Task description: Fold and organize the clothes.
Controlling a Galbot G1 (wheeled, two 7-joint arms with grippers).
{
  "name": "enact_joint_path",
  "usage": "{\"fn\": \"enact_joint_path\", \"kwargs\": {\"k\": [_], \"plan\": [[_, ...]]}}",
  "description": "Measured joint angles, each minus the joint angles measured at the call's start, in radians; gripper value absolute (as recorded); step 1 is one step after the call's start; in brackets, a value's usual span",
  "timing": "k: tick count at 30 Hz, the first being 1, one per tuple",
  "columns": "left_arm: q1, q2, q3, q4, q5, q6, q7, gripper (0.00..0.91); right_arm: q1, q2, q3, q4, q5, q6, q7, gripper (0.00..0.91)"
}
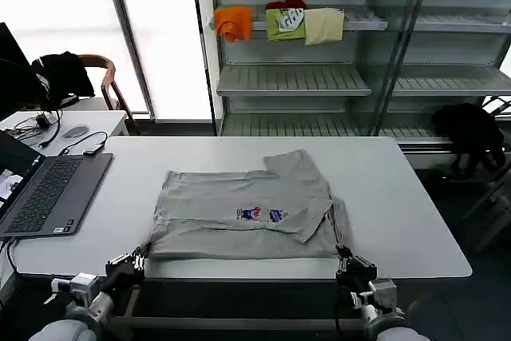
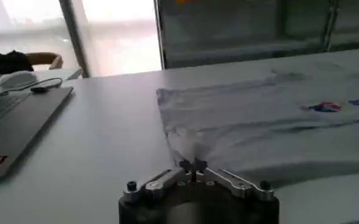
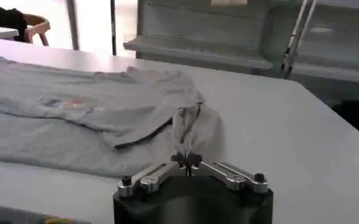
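A: Head view first: where was the grey top (image 1: 239,209)?
B: Spread flat in the middle of the white table (image 1: 399,197), partly folded, with one sleeve turned in beside the small multicoloured chest print (image 1: 262,214). Its near hem lay close to the table's front edge.
A: And the grippers?
B: The left gripper (image 1: 140,257) sat at the top's near left corner, its fingers pinched together on the fabric; the left wrist view showed the cloth (image 2: 240,128) drawn into the closed fingertips (image 2: 192,164). The right gripper (image 1: 345,255) sat at the near right corner, likewise clamped on a bunched bit of the hem (image 3: 188,131).
A: Anything else around?
B: An open laptop (image 1: 48,189) lay at the table's left end, well apart from the top. Behind the table stood a shelf (image 1: 295,79) holding small orange, green and cream folded pieces.
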Motion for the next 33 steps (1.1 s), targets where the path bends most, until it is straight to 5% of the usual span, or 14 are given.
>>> {"fn": "enact_joint_path", "kwargs": {"k": [6,7,8,24,33], "plan": [[0.051,-0.010,-0.019,-0.020,-0.026,0.000,-0.005,0.000,-0.019,0.005,-0.013,0.006,-0.029,0.000,-0.001,0.010],[0.057,-0.013,-0.019,-0.020,-0.027,0.000,-0.007,0.020,-0.023,0.006,-0.013,0.006,-0.032,0.000,-0.002,0.907],[0.061,-0.015,-0.019,-0.021,-0.028,-0.001,-0.008,0.907,-0.026,0.007,-0.013,0.006,-0.035,0.001,-0.002,0.907],[0.011,-0.022,-0.066,-0.057,-0.036,0.003,-0.070,0.907,0.052,0.005,0.035,0.063,-0.039,-0.001,0.017,0.907],[-0.179,0.009,-0.006,0.019,-0.066,0.019,-0.111,0.907,0.317,0.005,-0.029,-0.106,0.005,-0.006,0.030,0.907]]}}
